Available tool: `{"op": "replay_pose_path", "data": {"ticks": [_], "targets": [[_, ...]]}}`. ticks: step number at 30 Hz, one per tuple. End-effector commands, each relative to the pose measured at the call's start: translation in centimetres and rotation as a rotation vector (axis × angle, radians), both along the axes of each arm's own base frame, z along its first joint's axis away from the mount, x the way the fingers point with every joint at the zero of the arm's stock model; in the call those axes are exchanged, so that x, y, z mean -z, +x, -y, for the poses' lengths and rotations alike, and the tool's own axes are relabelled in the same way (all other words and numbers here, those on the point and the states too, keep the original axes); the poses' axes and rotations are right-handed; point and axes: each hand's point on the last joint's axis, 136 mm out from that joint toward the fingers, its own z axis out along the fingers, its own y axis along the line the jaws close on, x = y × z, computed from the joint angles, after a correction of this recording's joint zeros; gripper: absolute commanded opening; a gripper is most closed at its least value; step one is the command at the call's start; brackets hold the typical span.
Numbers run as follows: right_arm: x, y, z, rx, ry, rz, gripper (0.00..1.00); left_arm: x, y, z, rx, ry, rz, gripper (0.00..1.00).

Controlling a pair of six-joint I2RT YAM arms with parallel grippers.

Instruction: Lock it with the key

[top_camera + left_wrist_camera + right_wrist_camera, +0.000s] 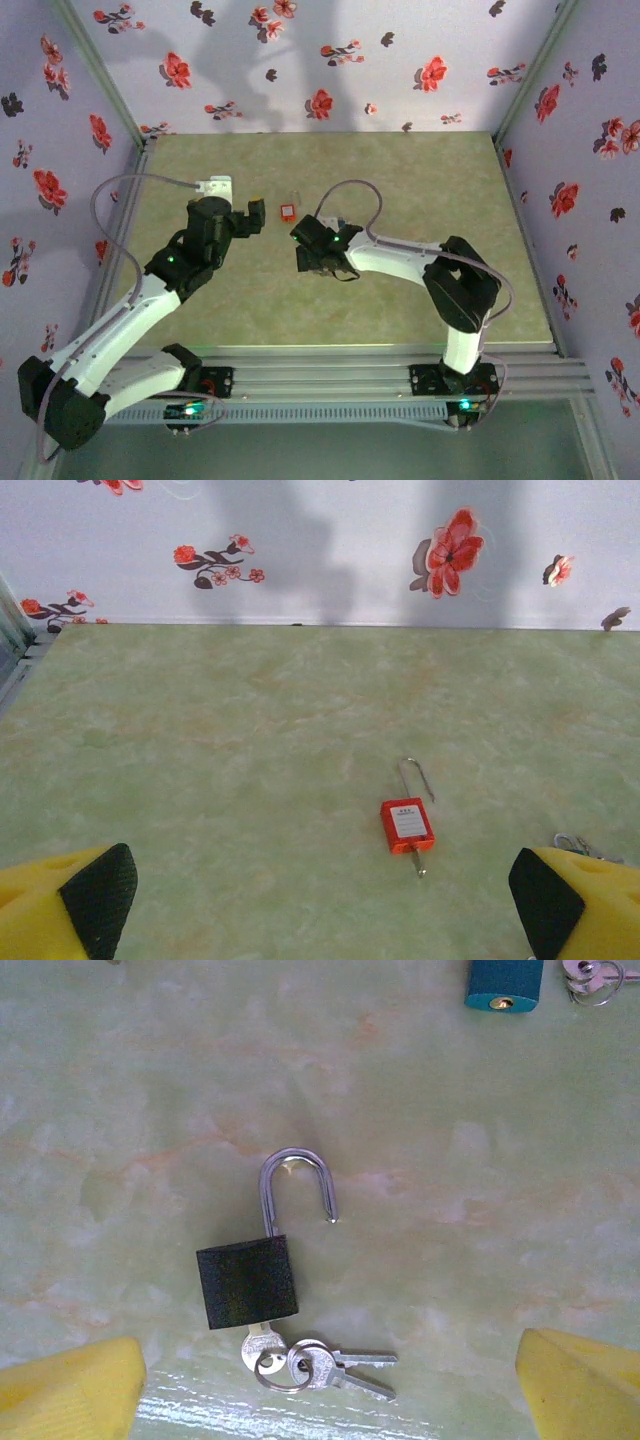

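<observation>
A black padlock (pixel 247 1284) lies flat on the green table, its silver shackle (pixel 296 1185) swung open. A silver key (pixel 258 1345) sits in its bottom, on a ring with two more keys (pixel 345 1365). My right gripper (pixel 330 1388) hovers over it, open, with a yellow finger (pixel 70 1388) on each side and nothing between them. A red padlock (pixel 407 825) with an open shackle and a small key (pixel 420 861) in its bottom lies ahead of my left gripper (pixel 320 900). That gripper is open and holds nothing. From above, the red padlock (pixel 287 212) lies between the left gripper (pixel 250 217) and the right gripper (pixel 305 246).
A blue padlock (pixel 504 982) with a key ring (pixel 592 974) lies at the far side of the right wrist view. Flowered walls (pixel 320 60) close the table on three sides. Bare green tabletop (pixel 420 180) stretches to the right and back.
</observation>
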Motion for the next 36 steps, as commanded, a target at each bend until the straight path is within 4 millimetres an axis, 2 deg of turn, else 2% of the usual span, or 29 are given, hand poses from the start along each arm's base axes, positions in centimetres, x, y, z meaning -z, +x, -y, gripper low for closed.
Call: {"op": "replay_pose_path", "data": {"ticks": [1,17,29,36], "targets": [[0.2,0.1,0.0,-0.012,-0.045,0.000,0.94,-0.8,-0.1,-0.5,-0.032,-0.016,0.039,1.00],[2.5,0.3,-2.3,-0.097,-0.051,-0.060,0.77,-0.8,-0.1,-0.6,-0.031,-0.013,0.041,1.00],[4.1,0.5,-2.8,-0.127,-0.077,-0.091,0.69,-0.8,-0.1,-0.6,-0.031,-0.011,0.043,1.00],[4.8,0.7,-2.8,-0.131,-0.070,-0.112,0.60,-0.7,0.0,-0.5,-0.031,-0.009,0.041,1.00]]}}
